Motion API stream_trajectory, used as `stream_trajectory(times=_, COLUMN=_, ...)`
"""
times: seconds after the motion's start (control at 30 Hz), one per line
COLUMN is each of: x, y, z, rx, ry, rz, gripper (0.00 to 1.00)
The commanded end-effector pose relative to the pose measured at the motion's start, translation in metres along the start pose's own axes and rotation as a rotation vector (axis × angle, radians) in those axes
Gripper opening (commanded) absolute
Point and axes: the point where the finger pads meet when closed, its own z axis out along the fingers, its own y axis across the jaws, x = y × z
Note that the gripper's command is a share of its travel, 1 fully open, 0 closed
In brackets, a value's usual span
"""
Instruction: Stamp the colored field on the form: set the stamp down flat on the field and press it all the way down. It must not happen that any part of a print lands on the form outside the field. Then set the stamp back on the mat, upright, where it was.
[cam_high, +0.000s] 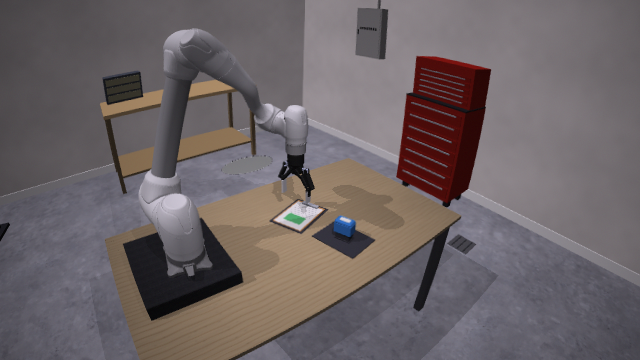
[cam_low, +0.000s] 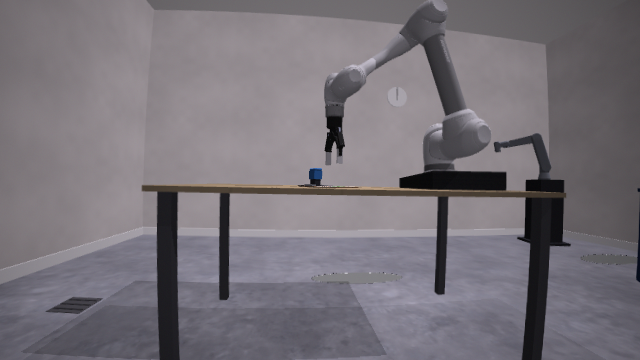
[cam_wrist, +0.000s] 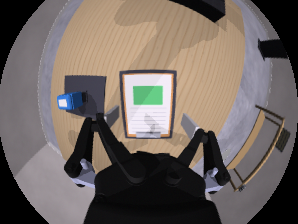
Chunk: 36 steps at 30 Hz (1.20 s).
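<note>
Overhead, pincer (cam_high: 297, 187) hangs wide open w/ nothing in it, above the form (cam_high: 298, 216) on the tabletop (cam_high: 280, 280), well clear of it. Blue stamp (cam_high: 344, 226) stands upright on a dark mat (cam_high: 356, 245) just beside the form's green field (cam_high: 294, 218).

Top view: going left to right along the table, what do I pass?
Black base plate under the arm → form with its green field, the open gripper hanging above it → blue stamp on its dark mat.
</note>
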Motion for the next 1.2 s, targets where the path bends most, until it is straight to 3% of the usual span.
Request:
stream_trajectory(times=0.0, x=0.0, y=0.0, z=-0.002, rx=0.0, ry=0.0, rz=0.035, gripper=1.0)
stream_trajectory(times=0.17, x=-0.001, y=0.0, z=-0.021, rx=0.0, ry=0.0, rz=0.309, gripper=1.0)
stream_trajectory(times=0.4, x=-0.002, y=0.0, z=-0.067, rx=-0.015, ry=-0.002, rz=0.692, gripper=1.0)
stream_trajectory(times=0.47, x=-0.002, y=0.0, z=-0.067, rx=-0.015, ry=-0.002, rz=0.692, gripper=1.0)
stream_trajectory(times=0.5, x=-0.002, y=0.0, z=-0.073, rx=-0.018, ry=-0.002, rz=0.844, gripper=1.0)
stream_trajectory(times=0.63, x=-0.001, y=0.0, z=-0.093, rx=-0.027, ry=-0.001, rz=1.027, gripper=1.0)
stream_trajectory(times=0.93, x=0.0, y=0.0, z=-0.101, rx=0.0, ry=0.0, rz=1.48, gripper=1.0)
stream_trajectory(times=0.97, x=0.0, y=0.0, z=-0.101, rx=0.0, ry=0.0, rz=1.48, gripper=0.52)
stream_trajectory(times=1.17, x=0.0, y=-0.006, z=-0.1, rx=0.0, ry=0.0, rz=1.48, gripper=0.52)
